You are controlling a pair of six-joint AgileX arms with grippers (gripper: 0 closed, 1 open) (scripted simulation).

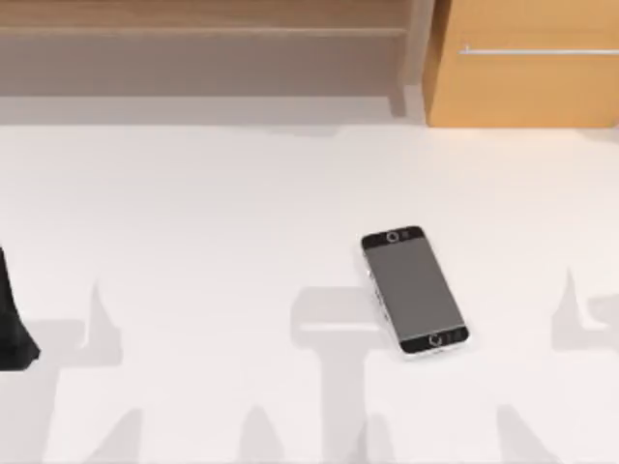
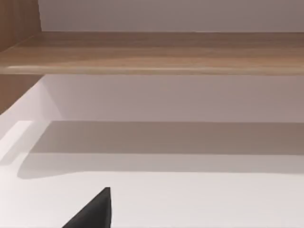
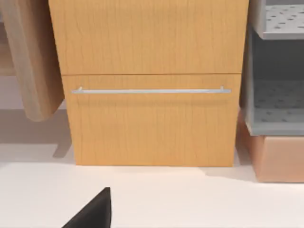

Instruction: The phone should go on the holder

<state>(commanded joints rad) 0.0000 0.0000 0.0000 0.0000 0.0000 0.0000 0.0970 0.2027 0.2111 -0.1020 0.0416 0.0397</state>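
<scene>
Spreading across most of the top view, our white bench (image 1: 193,222) is the largest thing before us, smooth and pale, with soft grey shadows of our arms lying along its near part. Behind it runs a long wooden shelf (image 1: 203,29) in a muted brown, reaching across the back on the left side; the left wrist view shows the same shelf (image 2: 156,52) as a thick plank above a white wall and the bench surface. At the back on the right stands an orange-toned wooden cabinet (image 1: 522,68) with a thin silver bar handle (image 1: 537,50); the right wrist view faces this cabinet (image 3: 149,80) squarely, its handle (image 3: 151,90) running level across the front, with grey perforated shelving (image 3: 278,71) just beside it.

We see the phone (image 1: 415,290) lying flat on the bench, right of centre, screen up, set at a slant, well apart from everything else. A dark object (image 1: 14,319) shows at the left edge of the bench.

A black finger of our left hand (image 2: 92,213) shows in the left wrist view, and one of our right hand (image 3: 92,213) in the right wrist view; we cannot tell whether either hand is wide or narrow.
</scene>
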